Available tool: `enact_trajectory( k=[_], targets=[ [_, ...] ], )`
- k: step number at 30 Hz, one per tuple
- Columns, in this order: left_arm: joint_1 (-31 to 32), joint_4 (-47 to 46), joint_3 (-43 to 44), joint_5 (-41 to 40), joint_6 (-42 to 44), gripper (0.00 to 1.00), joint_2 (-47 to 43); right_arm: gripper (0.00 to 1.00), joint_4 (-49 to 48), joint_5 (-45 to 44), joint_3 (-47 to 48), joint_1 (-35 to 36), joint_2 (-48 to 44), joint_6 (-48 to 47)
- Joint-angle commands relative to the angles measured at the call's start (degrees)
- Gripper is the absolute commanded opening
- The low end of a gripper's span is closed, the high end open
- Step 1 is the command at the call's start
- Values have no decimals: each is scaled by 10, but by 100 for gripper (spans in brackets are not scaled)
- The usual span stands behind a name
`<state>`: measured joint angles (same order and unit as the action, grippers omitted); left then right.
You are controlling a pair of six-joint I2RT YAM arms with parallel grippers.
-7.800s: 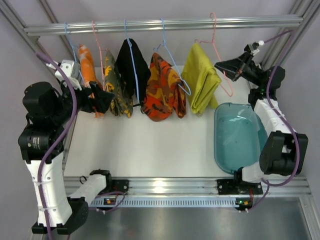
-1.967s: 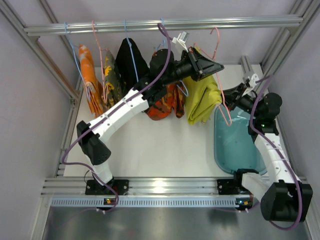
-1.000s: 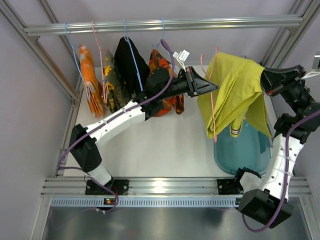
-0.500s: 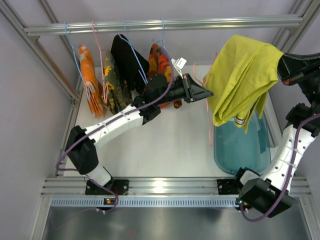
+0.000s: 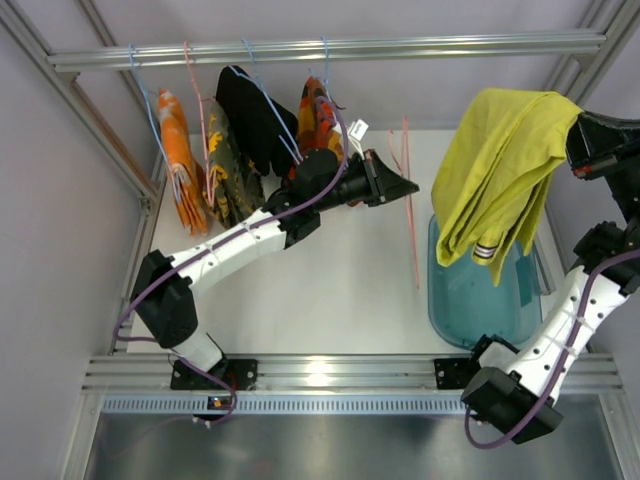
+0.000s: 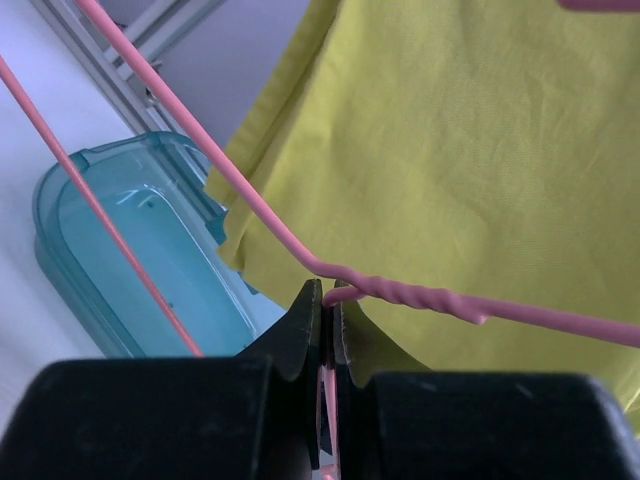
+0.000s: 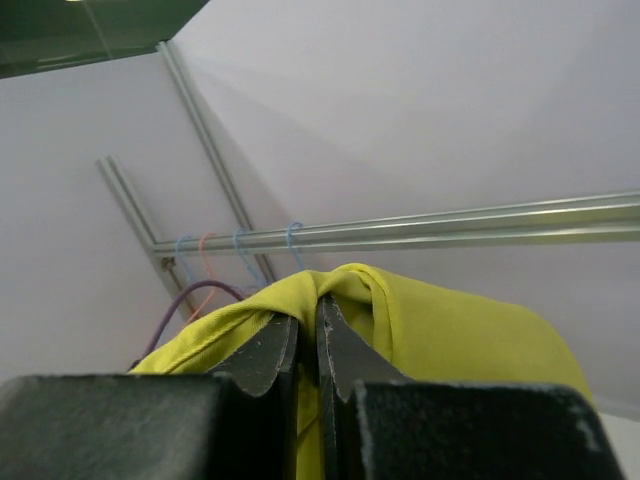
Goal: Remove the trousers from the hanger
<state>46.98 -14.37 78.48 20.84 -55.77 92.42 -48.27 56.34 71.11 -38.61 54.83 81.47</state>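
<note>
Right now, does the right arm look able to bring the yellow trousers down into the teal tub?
Probably yes. The right gripper holds the yellow trousers above the teal tub, nothing shows between them, and the pink hanger sits off to the side in the left gripper.

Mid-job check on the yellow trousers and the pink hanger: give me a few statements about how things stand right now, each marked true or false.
1. In the top view, the yellow trousers hang apart from the pink hanger. True.
2. The left gripper is open beside the hanger. False: it is shut on the hanger's twisted neck.
3. The right gripper is shut on the trousers, which hang over the teal bin. True.
4. The pink hanger is hooked on the rail. False: it is off the rail, held by the left gripper.
</note>
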Motion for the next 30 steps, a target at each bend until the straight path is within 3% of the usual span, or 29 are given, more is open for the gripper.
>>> enact_trajectory(
  k=[1, 7, 11, 19, 23, 30],
  targets=[
    [-5, 14, 7, -34, 31, 0, -22, 0, 84, -83, 0, -43, -38, -67],
    [-6, 14, 4, -40, 46, 0, -35, 0, 179, -66, -33, -106, -90, -135],
    [-6, 14, 19, -27, 79, 0, -36, 0, 265, -69, -48, -128, -146, -251],
    [-6, 13, 34, -26, 98, 0, -38, 0, 565, -169, -28, -128, -255, -481],
    [-6, 8, 33, -20, 98, 0, -39, 0, 728, -206, 9, -127, -262, -573],
    [-6, 2, 28, -26, 96, 0, -43, 0, 865, -259, 6, -124, -270, -660]
  ],
)
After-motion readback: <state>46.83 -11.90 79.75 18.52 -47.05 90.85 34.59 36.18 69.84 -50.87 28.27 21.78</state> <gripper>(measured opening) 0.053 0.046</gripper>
